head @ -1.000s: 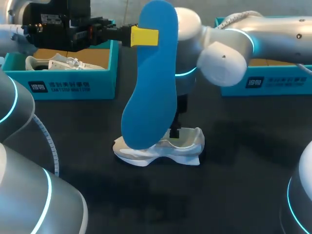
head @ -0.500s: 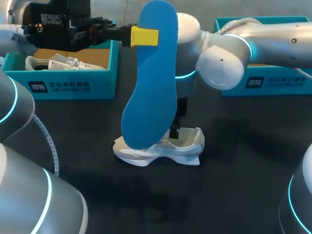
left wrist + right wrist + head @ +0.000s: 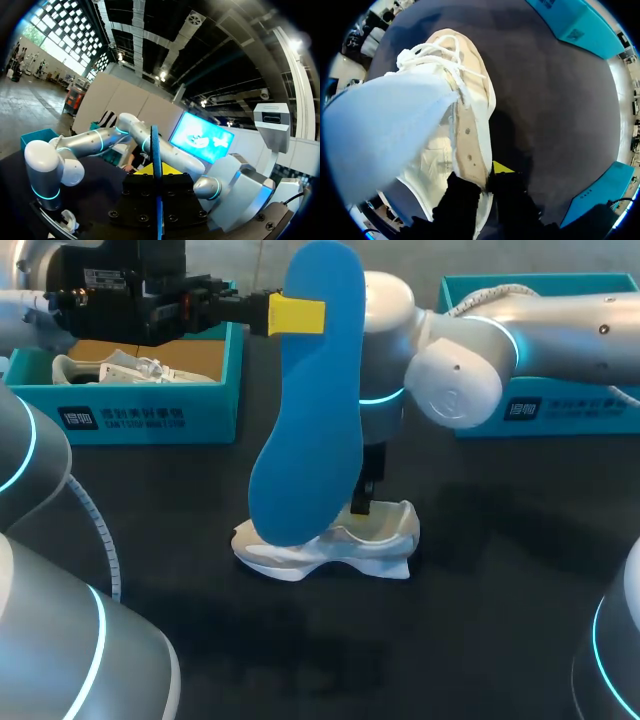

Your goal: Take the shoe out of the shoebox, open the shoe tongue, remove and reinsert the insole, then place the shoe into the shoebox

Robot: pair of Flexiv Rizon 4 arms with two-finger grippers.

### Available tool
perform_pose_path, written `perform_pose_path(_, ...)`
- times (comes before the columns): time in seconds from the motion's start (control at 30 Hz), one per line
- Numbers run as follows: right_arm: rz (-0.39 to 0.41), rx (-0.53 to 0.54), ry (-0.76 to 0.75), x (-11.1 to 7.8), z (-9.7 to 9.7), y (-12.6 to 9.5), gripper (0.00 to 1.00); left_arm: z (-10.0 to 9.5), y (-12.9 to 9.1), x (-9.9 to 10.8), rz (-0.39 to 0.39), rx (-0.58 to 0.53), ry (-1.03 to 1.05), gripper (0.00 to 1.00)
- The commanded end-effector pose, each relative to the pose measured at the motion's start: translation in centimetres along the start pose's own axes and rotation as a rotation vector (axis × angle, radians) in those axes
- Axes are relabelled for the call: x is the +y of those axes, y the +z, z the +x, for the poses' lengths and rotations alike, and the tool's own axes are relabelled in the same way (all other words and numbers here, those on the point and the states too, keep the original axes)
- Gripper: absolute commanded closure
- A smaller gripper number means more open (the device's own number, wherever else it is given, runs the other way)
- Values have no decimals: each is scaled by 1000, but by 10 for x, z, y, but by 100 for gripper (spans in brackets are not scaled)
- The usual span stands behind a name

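The blue insole [image 3: 310, 390] stands tall over the front of the shoe [image 3: 330, 545]. The left end effector [image 3: 297, 315] pinches it near the top. So the way down into the shoe from above is blocked there.

The right arm [image 3: 455, 375] comes across from the right. Its end effector [image 3: 360, 505] grips the shoe's back rim and fills the room just behind the insole.

A box [image 3: 150, 410] holding another shoe [image 3: 130, 368] walls off the far left. A second box [image 3: 540, 408] walls off the far right.

Open table [image 3: 480, 610] lies on the near side of the shoe and on both sides of it, with room to come in low.
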State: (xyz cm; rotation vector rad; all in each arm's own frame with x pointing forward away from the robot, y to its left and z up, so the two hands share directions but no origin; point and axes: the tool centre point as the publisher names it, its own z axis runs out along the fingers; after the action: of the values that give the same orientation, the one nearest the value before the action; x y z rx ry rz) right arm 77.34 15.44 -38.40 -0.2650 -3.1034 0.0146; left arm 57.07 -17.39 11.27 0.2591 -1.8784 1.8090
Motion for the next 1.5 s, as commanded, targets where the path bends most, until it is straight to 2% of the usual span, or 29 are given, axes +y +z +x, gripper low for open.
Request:
perform_pose_path(0.03,2,2,-1,0,1,1,100,-1,1,0,-1,0,0,100)
perform_pose_path(0.27,10,2,0,-2,5,-7,100,-1,1,0,-1,0,0,100)
perform_pose_path(0.73,27,21,99,-9,15,-39,100,-1,1,0,-1,0,0,100)
perform_pose_path(1.27,-10,67,352,3,26,-61,100,-1,1,0,-1,0,0,100)
perform_pose_path(1.5,-44,65,553,6,39,-64,100,-1,1,0,-1,0,0,100)
